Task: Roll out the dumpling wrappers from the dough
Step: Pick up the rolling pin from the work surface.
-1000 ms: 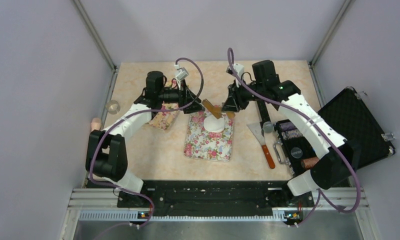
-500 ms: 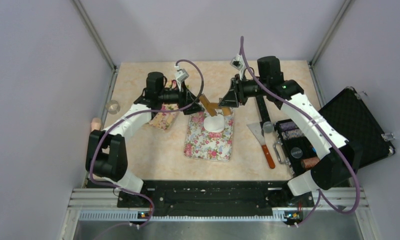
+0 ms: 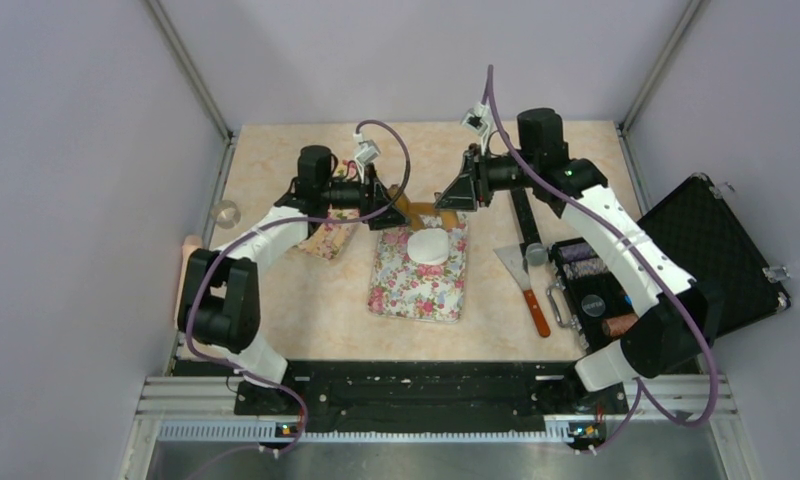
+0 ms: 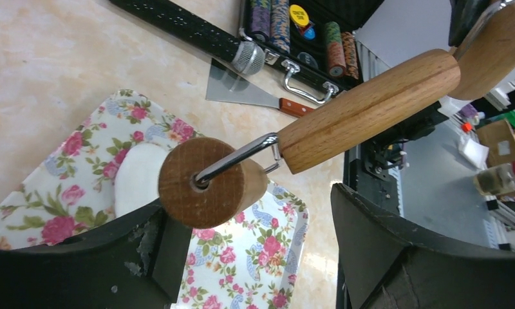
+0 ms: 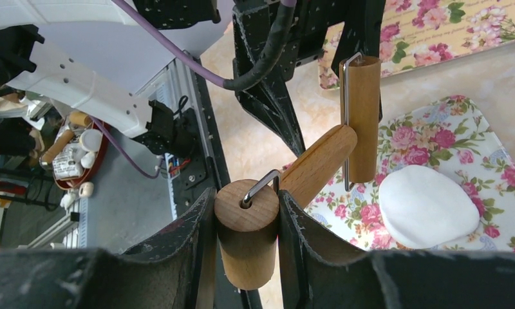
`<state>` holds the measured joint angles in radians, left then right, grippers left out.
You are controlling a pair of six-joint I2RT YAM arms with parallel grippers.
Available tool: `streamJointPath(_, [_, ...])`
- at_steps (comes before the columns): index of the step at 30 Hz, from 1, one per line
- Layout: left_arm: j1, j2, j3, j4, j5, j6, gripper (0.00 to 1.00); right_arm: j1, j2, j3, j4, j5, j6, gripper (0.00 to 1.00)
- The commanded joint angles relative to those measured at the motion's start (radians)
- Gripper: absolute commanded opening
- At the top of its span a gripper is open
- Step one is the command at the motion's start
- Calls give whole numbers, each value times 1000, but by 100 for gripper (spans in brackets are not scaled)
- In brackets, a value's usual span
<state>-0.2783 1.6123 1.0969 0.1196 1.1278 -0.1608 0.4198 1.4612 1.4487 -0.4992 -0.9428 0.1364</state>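
1. Right gripper [image 5: 245,219]: closed on one end barrel of the wooden roller [image 5: 316,164], with a finger pressed to each side. It carries the tool over the far edge of the flowered tray [image 3: 416,292].
2. Left gripper [image 4: 247,201]: its jaws are spread wide around the barrel at the other end. One finger lies close beside the barrel and the other stands well apart, so this gripper holds nothing.
3. Wooden roller: the handle slants between the two grippers. Neither barrel rests on the dough, and the tool appears to hang clear of the tray.
4. Dumpling wrapper [image 5: 429,206]: one white round of dough lies on the far half of the flowered tray, just near of the roller. Neither gripper touches it. Its edge looks thick and its top smooth, more like a puck than a thin sheet.
5. Surroundings: the flowered tray sits mid-table. A second flowered piece [image 3: 328,238] lies to its left under the left arm. A spatula [image 3: 523,268] and an open black case [image 3: 696,250] lie to the right.
6. Progress (judgement): the tool is picked up and brought to the dough, with the second hold not yet taken.
7. Remaining (judgement): the left jaws must close, the barrel must come down onto the round, and it must be rolled until thin. Only one round is visible.
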Motion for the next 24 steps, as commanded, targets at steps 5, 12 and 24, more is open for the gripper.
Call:
streamJointPath(5, [-32, 58, -30, 296, 165, -242, 71, -95, 84, 43, 88, -62, 0, 0])
streamJointPath(12, [-32, 66, -46, 418, 185, -358, 42, -133, 59, -58, 224, -34, 21, 0])
streamJointPath(24, [-31, 73, -34, 415, 172, -382, 0, -122, 63, -190, 285, -212, -20, 64])
